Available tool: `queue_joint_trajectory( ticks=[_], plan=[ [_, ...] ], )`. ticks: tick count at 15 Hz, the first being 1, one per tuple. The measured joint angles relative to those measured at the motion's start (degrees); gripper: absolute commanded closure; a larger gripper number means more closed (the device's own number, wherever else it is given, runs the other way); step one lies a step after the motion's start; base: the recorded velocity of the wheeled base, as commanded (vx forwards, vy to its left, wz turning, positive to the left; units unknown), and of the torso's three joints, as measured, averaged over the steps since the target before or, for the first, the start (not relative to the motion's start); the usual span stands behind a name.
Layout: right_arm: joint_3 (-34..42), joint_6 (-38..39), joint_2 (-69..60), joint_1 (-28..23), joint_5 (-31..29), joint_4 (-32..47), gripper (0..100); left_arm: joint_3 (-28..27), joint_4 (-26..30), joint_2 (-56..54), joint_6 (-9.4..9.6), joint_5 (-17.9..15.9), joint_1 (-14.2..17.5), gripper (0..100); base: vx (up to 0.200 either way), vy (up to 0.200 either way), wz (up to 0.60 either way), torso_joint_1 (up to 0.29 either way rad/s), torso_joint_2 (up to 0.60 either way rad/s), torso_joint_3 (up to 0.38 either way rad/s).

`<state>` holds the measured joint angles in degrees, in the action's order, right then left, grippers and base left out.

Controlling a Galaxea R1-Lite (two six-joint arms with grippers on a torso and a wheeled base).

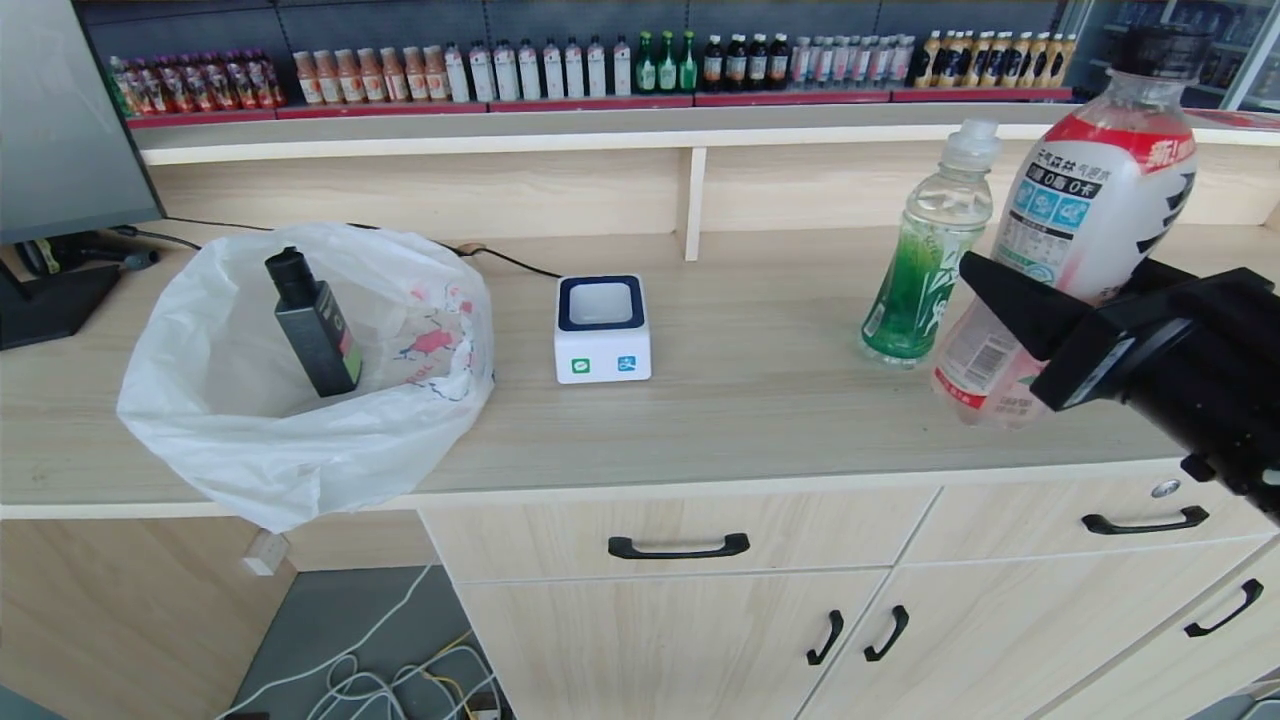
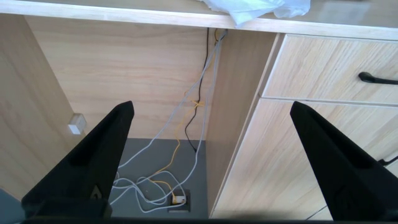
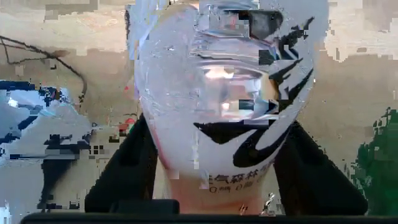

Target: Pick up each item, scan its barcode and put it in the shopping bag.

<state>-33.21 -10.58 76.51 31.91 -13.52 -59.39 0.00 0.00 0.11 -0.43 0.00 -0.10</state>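
Note:
My right gripper (image 1: 1085, 310) is shut on a clear bottle with a red and white label (image 1: 1085, 215), held tilted just above the counter at the right; its barcode (image 1: 980, 358) faces forward. In the right wrist view the held bottle (image 3: 230, 99) sits between the two black fingers (image 3: 127, 165). A green bottle (image 1: 925, 250) stands upright on the counter just left of it. The white scanner box (image 1: 602, 330) sits mid-counter. The white shopping bag (image 1: 300, 380) lies open at the left with a dark bottle (image 1: 312, 325) inside. My left gripper (image 2: 211, 162) hangs open below the counter edge, holding nothing.
A wooden counter (image 1: 740, 400) with drawers and black handles (image 1: 678, 547) runs below. A monitor (image 1: 60, 110) stands at the far left. Shelves of bottles (image 1: 600, 65) line the back wall. Loose cables (image 2: 174, 180) lie on the floor under the counter.

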Motion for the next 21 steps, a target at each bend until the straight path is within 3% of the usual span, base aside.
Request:
queue_joint_trajectory(
  ticks=[5, 8, 14, 16, 21],
  plan=[
    [0.9, 6.9, -0.9, 0.1, 7.2, -0.1, 100, 0.0, 0.0, 0.0, 0.00, 0.0, 0.0, 0, 0.000, 0.000, 0.00, 0.000, 0.00, 0.000],
    [1.2, 12.8, -1.0, 2.3, 18.0, -0.3, 100, 0.0, 0.0, 0.0, 0.00, 0.0, 0.0, 0, 0.000, 0.000, 0.00, 0.000, 0.00, 0.000],
    [2.7, 22.2, -0.8, 3.4, 27.6, -2.7, 100, 0.0, 0.0, 0.0, 0.00, 0.0, 0.0, 0, 0.000, 0.000, 0.00, 0.000, 0.00, 0.000],
    [2.6, 23.7, 0.4, 3.4, 33.7, -6.0, 100, 0.0, 0.0, 0.0, 0.00, 0.0, 0.0, 0, 0.000, 0.000, 0.00, 0.000, 0.00, 0.000],
    [1.0, 32.2, 6.2, 4.6, 37.6, -17.1, 100, 0.0, 0.0, 0.0, 0.00, 0.0, 0.0, 0, 0.000, 0.000, 0.00, 0.000, 0.00, 0.000]
  ],
)
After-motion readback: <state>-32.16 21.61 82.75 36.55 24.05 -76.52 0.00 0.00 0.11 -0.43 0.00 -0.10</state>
